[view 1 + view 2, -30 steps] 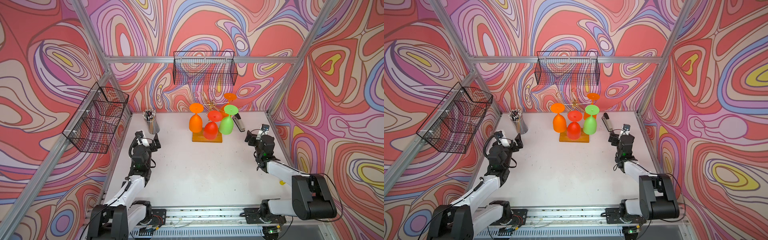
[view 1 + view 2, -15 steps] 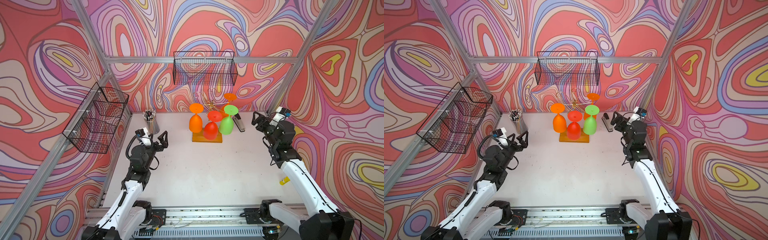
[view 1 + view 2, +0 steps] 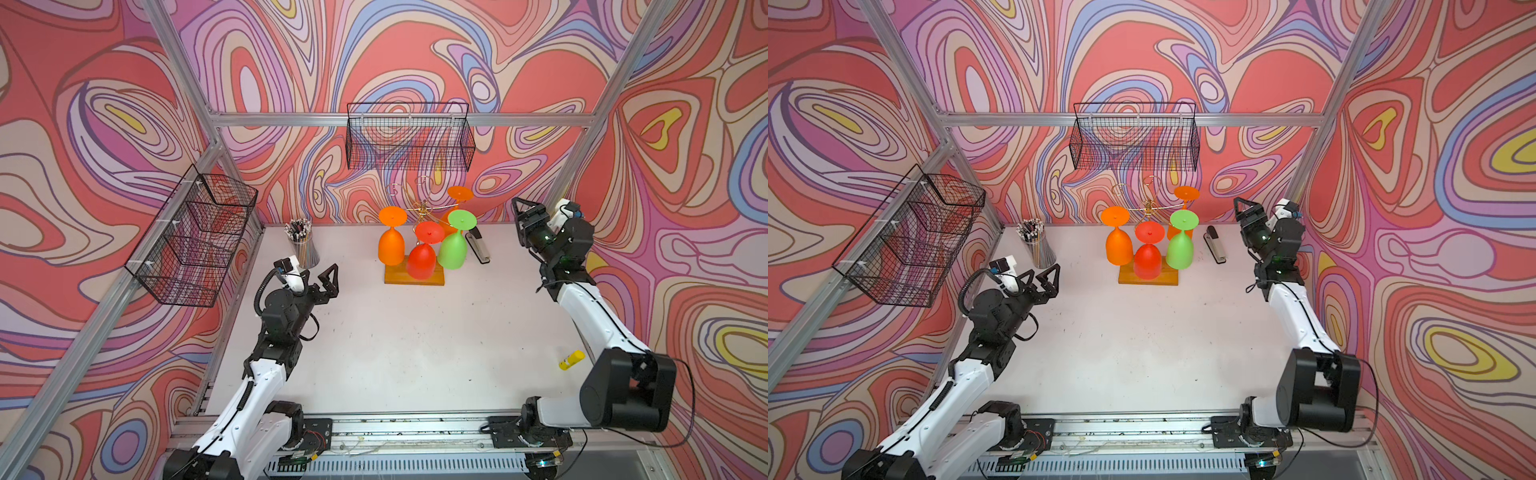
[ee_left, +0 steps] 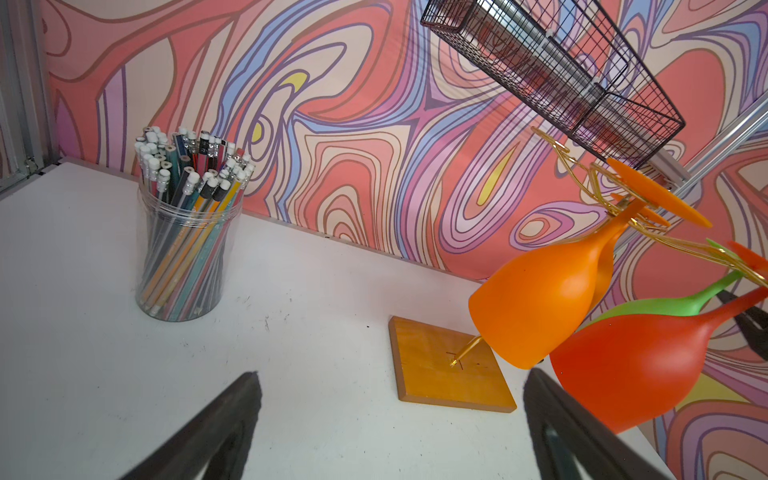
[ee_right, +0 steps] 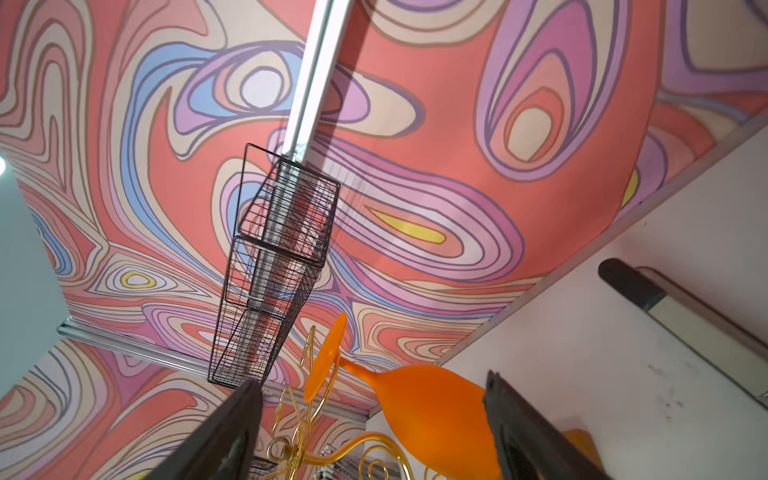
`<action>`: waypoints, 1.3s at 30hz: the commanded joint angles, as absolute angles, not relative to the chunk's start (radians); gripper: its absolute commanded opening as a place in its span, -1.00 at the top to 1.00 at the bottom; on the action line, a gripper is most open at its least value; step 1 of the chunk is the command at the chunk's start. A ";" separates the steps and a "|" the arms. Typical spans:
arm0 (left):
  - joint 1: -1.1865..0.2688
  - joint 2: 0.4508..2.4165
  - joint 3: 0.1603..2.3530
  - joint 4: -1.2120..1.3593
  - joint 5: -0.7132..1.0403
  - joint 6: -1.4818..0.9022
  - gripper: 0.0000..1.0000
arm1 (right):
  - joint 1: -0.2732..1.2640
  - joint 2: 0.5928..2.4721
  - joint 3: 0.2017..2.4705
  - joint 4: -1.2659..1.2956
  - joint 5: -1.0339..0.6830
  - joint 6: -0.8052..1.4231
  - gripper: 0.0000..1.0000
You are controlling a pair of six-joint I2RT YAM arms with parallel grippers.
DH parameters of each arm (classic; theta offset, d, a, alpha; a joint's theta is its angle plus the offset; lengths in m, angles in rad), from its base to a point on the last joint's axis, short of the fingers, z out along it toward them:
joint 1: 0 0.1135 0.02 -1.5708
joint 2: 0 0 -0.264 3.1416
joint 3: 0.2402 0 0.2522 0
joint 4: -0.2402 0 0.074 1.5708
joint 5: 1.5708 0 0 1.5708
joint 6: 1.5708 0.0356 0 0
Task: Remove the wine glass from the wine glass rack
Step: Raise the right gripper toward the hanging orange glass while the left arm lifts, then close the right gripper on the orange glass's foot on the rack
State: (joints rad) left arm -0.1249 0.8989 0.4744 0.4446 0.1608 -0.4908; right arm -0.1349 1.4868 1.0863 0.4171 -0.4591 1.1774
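Note:
The wine glass rack [image 3: 413, 275] [image 3: 1148, 276], a gold wire tree on a wooden base, stands at the back middle of the table. Hanging upside down from it are an orange wine glass [image 3: 391, 247] [image 4: 536, 299], a red one [image 3: 422, 259], a green one [image 3: 454, 249] and a second orange one [image 3: 459, 195] [image 5: 432, 411] at the back. My left gripper [image 3: 322, 282] [image 4: 390, 399] is open and empty, left of the base. My right gripper [image 3: 519, 220] [image 5: 374, 415] is open and raised to the right of the rack. It faces the back orange glass without touching it.
A clear cup of pencils [image 3: 302, 245] stands at the back left. A stapler [image 3: 477, 249] lies just right of the rack. A small yellow tube [image 3: 571, 359] lies near the right arm. Black wire baskets hang on the back wall [image 3: 409, 137] and left wall [image 3: 195, 241].
The right arm has lifted from low over the table to glass height and turned toward the rack. The left gripper has risen slightly and moved right, toward the rack's base.

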 commanded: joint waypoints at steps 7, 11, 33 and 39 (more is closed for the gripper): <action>-0.130 0.908 0.506 0.427 0.190 -0.471 -1.00 | -0.132 1.612 1.178 0.653 -0.627 1.367 -0.67; -0.130 0.912 0.537 0.421 0.190 -0.465 -1.00 | -0.110 1.619 1.220 0.611 -0.629 1.335 -0.64; -0.130 0.899 0.526 0.430 0.183 -0.459 -1.00 | 0.029 1.712 1.336 0.488 -0.593 1.243 -0.47; -0.130 0.890 0.525 0.424 0.170 -0.449 -1.00 | 0.033 1.758 1.388 0.466 -0.596 1.238 -0.33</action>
